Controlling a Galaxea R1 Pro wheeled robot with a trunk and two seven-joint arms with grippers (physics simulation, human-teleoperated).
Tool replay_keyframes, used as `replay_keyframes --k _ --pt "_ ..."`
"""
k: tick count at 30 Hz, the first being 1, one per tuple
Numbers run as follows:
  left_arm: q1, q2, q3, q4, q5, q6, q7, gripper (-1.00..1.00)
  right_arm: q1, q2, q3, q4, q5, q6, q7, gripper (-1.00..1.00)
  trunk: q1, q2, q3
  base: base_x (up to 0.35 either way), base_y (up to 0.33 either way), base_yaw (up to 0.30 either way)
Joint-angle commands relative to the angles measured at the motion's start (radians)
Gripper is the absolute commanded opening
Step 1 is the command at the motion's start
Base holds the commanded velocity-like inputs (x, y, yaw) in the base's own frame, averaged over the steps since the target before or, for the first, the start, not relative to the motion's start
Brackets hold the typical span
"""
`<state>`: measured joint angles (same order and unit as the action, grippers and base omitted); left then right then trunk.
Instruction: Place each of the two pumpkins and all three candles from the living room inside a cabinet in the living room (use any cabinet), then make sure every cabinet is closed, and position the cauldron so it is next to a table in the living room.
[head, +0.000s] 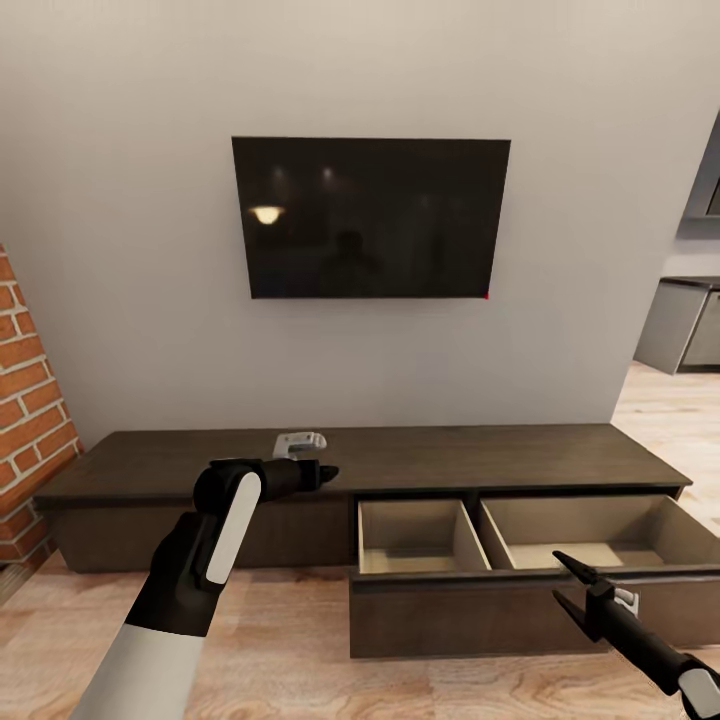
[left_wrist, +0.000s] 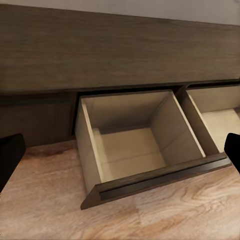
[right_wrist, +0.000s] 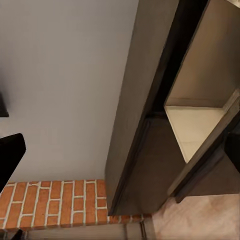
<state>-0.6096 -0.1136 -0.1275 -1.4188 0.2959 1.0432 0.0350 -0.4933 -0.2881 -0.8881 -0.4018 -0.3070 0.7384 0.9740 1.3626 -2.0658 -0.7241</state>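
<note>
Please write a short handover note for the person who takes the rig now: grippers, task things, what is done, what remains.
Left gripper: open, holding nothing, over the cabinet's top. Right gripper: open, holding nothing, low at the drawer's front. The cabinet's right drawer is pulled out; both compartments look empty. Nothing lies on the cabinet top. Pumpkins, candles and cauldron are not in sight here. Done: drawer opened. Left: fetch and load the pumpkins and candles, shut the drawer, set the cauldron beside a table.

Low dark cabinet (head: 420, 458) standing on wood floor (head: 290, 650) against the wall, right drawer (head: 520, 575) pulled out. On the left gripper (head: 325, 473), a pale grey part, possibly a bracket.
</note>
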Motion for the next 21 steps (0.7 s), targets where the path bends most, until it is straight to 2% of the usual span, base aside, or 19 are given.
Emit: replay_keyframes --k 1,15,21 --pt "-0.001 0.000 0.000 0.000 0.004 0.004 0.006 1.00 -0.001 0.001 -0.003 -0.017 0.002 0.009 0.002 1.00 -0.004 0.007 0.002 0.000 0.000 0.000" --pt "-0.001 -0.001 -0.008 -0.001 0.005 0.004 0.012 1.00 -0.001 0.001 -0.002 -0.054 0.009 0.014 -0.007 1.00 -0.058 0.105 0.046 0.000 0.000 0.000" --pt "-0.001 -0.001 -0.010 0.001 0.006 0.004 0.012 1.00 0.000 0.001 0.000 -0.054 0.010 -0.015 -0.008 1.00 -0.081 0.147 0.065 0.000 0.000 0.000"
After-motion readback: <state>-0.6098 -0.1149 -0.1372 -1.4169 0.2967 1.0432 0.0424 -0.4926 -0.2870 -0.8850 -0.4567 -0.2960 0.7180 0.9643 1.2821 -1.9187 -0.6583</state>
